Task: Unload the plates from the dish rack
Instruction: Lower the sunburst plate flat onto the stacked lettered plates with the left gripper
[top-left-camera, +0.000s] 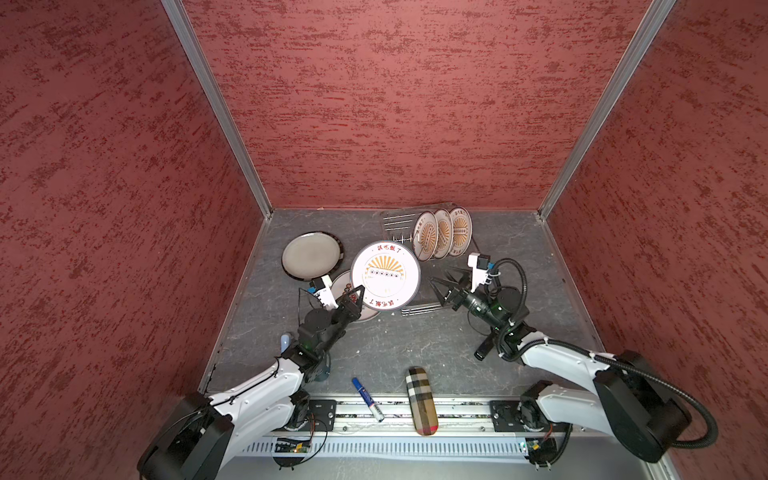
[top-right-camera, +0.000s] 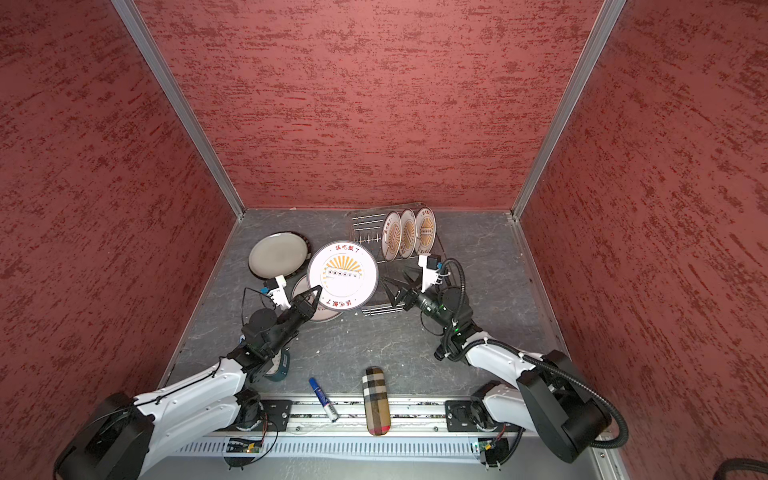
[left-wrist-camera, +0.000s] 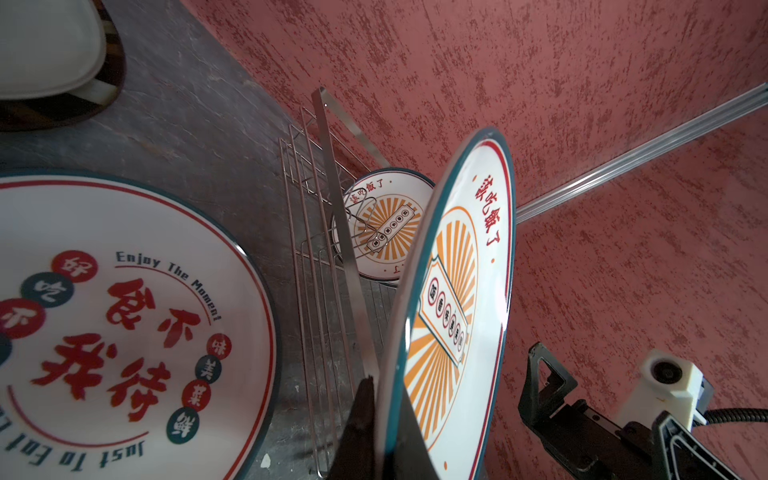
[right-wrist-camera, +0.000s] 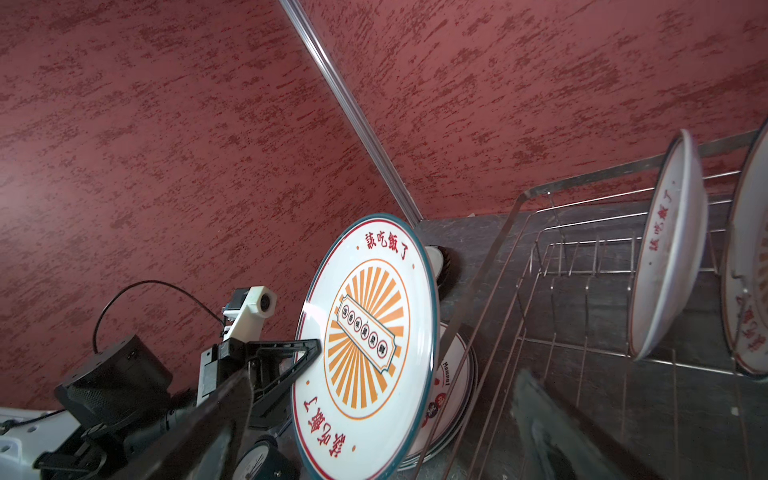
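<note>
A white plate with an orange sunburst (top-left-camera: 385, 275) hangs tilted in the air, and my left gripper (top-left-camera: 357, 296) is shut on its lower rim; the left wrist view shows the fingers (left-wrist-camera: 365, 399) pinching that edge. My right gripper (top-left-camera: 439, 276) stands open just right of this plate, apart from it, over the near end of the dish rack (top-left-camera: 399, 226). Three sunburst plates (top-left-camera: 442, 232) stand upright in the rack's far end. A plate with red characters (left-wrist-camera: 124, 324) lies flat on the table under the held one. A plain grey plate (top-left-camera: 311, 254) lies at the left.
A blue marker (top-left-camera: 368, 399) and a plaid case (top-left-camera: 422, 401) lie near the front rail. A teal clock (top-right-camera: 278, 368) sits under my left arm. Red walls close in the back and both sides.
</note>
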